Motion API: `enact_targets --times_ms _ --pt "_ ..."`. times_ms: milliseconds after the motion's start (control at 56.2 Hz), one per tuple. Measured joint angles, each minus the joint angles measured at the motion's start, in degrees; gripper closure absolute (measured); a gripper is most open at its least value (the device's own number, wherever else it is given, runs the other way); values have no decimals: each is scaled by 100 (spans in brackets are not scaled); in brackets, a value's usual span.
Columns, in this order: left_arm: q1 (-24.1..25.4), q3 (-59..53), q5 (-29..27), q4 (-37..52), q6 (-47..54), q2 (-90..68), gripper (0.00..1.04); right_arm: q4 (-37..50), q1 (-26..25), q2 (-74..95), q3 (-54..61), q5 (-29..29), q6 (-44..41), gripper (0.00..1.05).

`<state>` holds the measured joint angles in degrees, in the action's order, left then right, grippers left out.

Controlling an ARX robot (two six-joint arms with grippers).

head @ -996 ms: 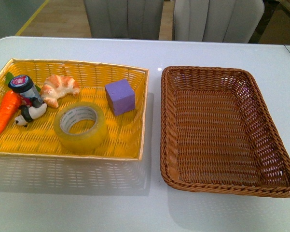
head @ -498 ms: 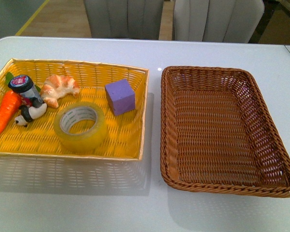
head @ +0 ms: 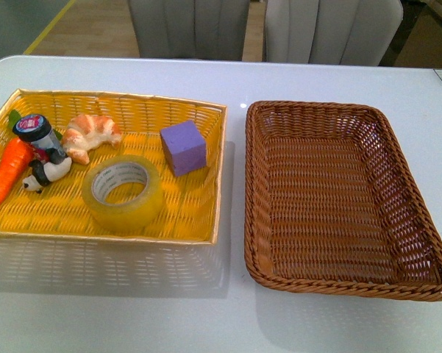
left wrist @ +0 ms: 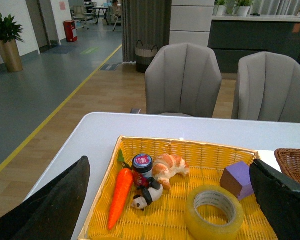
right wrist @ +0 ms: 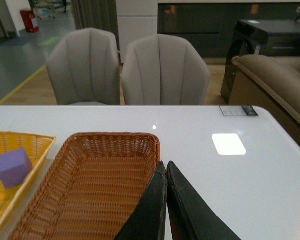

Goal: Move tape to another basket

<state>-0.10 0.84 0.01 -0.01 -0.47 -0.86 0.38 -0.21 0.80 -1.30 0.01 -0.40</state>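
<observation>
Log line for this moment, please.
tape: in yellow basket | brown basket: no tape | left claw: open | right claw: shut | grasp: not yet

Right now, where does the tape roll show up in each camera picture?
Front view: the tape lies in the yellow basket, nearer the camera than the purple cube.
Left wrist view: the tape lies beside that cube.
Right wrist view: not in it.
Shared landmark: the purple cube, in all three.

We count two baskets, one yellow basket (head: 118, 95) and one brown basket (head: 346, 287), one tape roll (head: 123, 194), one purple cube (head: 183, 147), one carrot (head: 6, 175), one croissant (head: 90, 134), one panda figure (head: 45, 173), one capped jar (head: 38, 134), two grey chairs (head: 189, 29) (head: 331, 29).
</observation>
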Motion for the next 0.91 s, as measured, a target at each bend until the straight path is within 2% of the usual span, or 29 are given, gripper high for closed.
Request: enact_targets --times_ms 196,711,764,836,907 --pt "0 0 0 0 0 0 9 -28 0 -37 0 0 0 103" --pt "0 0 0 0 0 0 9 -31 0 -44 -2 0 0 13" --pt "0 0 0 0 0 0 9 -28 0 -44 0 0 9 7" --pt "11 13 50 -39 -22 -31 9 -31 0 -44 0 0 11 9" --pt "166 752 726 -1661 -1047 -1104 9 -31 0 -46 0 0 15 9"
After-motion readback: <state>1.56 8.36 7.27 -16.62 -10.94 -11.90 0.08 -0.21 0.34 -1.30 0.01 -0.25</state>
